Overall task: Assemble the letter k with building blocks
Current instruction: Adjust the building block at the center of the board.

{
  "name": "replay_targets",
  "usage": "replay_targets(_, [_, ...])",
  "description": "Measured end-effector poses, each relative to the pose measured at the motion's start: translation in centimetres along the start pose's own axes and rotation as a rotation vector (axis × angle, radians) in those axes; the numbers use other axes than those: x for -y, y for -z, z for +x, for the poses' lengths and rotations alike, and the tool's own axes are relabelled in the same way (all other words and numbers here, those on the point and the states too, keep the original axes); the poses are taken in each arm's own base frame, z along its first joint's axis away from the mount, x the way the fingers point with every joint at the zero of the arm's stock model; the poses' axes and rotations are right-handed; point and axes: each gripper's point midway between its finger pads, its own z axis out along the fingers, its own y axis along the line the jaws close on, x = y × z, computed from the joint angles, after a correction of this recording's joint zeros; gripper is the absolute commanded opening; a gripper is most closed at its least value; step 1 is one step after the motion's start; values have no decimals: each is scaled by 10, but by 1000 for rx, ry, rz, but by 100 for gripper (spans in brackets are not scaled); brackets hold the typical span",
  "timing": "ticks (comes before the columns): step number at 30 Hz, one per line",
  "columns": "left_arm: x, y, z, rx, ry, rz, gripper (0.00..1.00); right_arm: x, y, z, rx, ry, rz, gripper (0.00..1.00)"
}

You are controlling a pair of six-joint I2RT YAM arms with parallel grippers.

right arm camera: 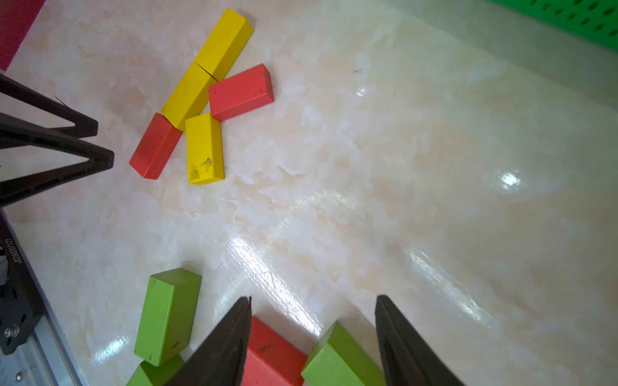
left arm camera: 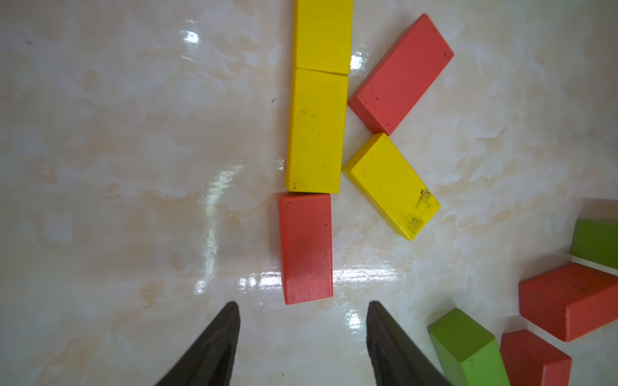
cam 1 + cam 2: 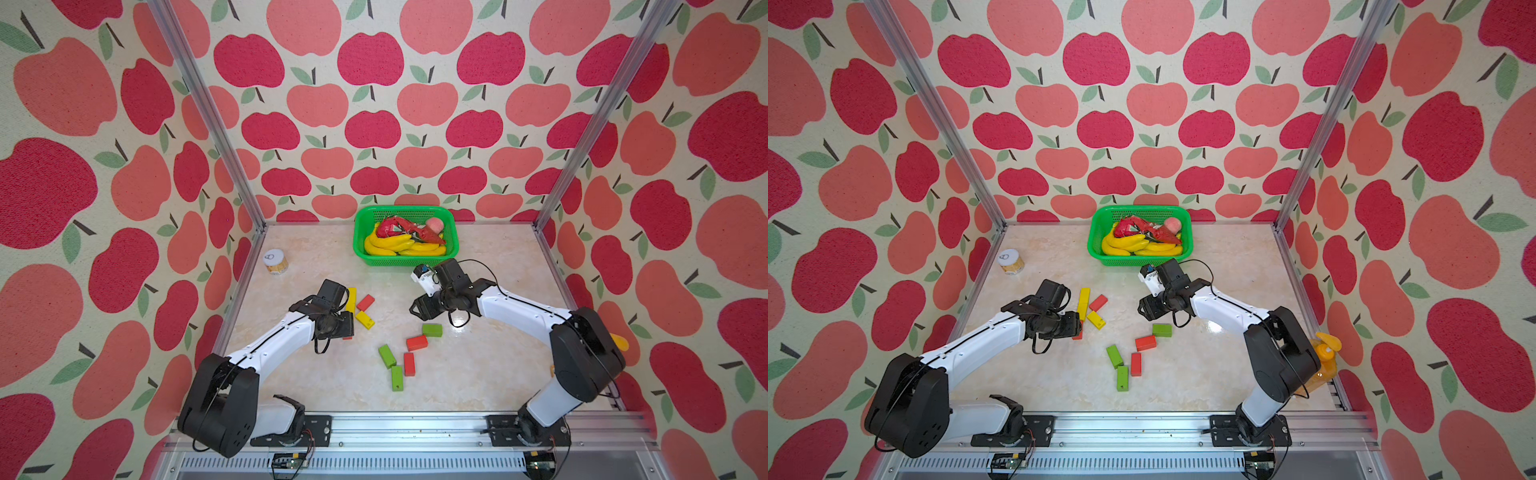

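The left gripper [image 2: 303,305], jaws parted and empty just short of the red stem brick [image 2: 306,247], should back off straight, leaving it butted against the yellow brick [image 2: 316,130].

In both top views, L arm [image 3: 272,338] is extended from its base at approx. 7 o'clock, forearm directed toward 2 o'clock, wrist bent down. L gripper [image 2: 303,303] is pointed downward, jaws parted. R arm [image 3: 519,311] is raised from its base at 5 o'clock, elbow bent, forearm directed toward 10 o'clock. R gripper [image 1: 314,296] is tilted downward, jaws likewise parted.
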Motion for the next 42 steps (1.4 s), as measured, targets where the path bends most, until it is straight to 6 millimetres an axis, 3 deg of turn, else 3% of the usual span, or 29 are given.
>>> replay_targets(3, [-1, -7, -5, -10, -6, -32, 67, -5, -6, 12, -29, -17, -47, 63])
replay_targets(10, [-6, -27, -10, -58, -8, -96, 68, -17, -6, -2, 24, -5, -120, 63])
replay_targets(17, [-3, -38, -17, -75, -15, -103, 64, -14, -12, 1, 13, -22, -142, 63])
replay_targets(24, [-4, -43, -13, -93, -19, -108, 52, -14, -18, 6, -8, -31, -153, 63])
replay_targets(42, [4, -43, -14, -92, -43, -96, 35, -16, -23, 4, -22, -36, -178, 63])
